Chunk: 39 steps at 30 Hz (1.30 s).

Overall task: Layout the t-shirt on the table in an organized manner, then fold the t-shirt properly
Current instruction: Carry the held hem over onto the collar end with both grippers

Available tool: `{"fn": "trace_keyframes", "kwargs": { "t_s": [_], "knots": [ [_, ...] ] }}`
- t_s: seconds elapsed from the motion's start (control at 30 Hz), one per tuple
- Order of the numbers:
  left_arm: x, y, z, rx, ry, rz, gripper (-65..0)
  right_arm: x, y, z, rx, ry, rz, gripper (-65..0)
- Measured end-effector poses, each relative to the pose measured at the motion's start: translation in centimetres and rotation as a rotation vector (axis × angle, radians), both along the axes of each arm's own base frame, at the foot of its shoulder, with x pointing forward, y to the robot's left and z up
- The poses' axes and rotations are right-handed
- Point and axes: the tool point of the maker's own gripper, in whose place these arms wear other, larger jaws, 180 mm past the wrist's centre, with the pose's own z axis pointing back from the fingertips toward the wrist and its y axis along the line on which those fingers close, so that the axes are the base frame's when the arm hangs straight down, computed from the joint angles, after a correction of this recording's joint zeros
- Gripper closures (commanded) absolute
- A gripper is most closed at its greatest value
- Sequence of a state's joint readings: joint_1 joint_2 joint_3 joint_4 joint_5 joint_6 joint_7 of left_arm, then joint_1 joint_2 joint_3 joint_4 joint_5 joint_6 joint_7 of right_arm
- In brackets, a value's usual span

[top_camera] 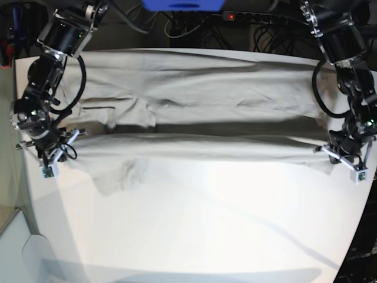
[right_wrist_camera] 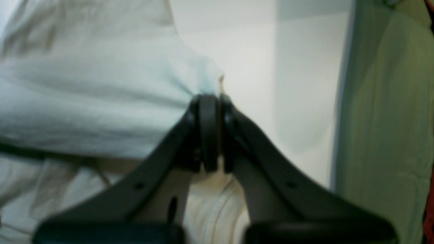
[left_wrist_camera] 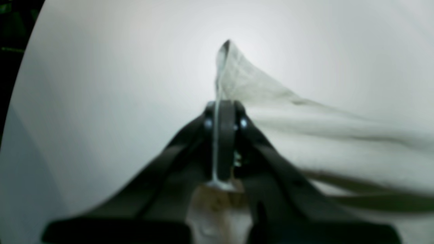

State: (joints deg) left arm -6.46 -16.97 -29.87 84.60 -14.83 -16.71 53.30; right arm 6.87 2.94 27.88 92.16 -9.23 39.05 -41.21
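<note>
The light grey-beige t-shirt (top_camera: 194, 88) lies stretched sideways across the far half of the white tabletop (top_camera: 194, 236), wrinkled, its near layer raised taut at both ends.

Overhead light flooding white counter (top_camera: 194, 230), glaring brightest mid-frame in base view. Raised t-shirt (top_camera: 194, 147) fold casting dark band shadow along cloth beneath. Long faint diagonal shadows crossing near counter. Counter edges bowing from lens distortion. Both wrist views coming through soft, blurred; left hand (left_wrist_camera: 223, 112) and right hand (right_wrist_camera: 210, 101) looming dark, out of focus. Left wrist view top left corner showing black beyond table edge.
</note>
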Motion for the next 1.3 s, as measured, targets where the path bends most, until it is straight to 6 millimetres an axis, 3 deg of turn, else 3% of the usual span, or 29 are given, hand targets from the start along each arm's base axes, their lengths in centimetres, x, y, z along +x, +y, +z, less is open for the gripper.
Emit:
{"fn": "trace_keyframes", "kwargs": {
  "t_s": [0.47, 0.77, 1.3],
  "knots": [
    [-5.1, 2.4, 1.2, 0.058, 0.064, -0.002, -0.2, -3.9, 0.3, 0.9, -0.065, -0.012, 0.02, 0.0],
    [-9.3, 2.7, -1.9, 0.064, 0.18, -0.001, -0.2, -6.1, 0.2, -0.6, -0.07, 0.044, 0.021, 0.0],
    [-10.1, 3.4, -4.3, 0.032, 0.2, 0.019, -0.2, -9.2, 1.4, -3.3, -0.036, 0.13, 0.019, 0.0]
  ]
}}
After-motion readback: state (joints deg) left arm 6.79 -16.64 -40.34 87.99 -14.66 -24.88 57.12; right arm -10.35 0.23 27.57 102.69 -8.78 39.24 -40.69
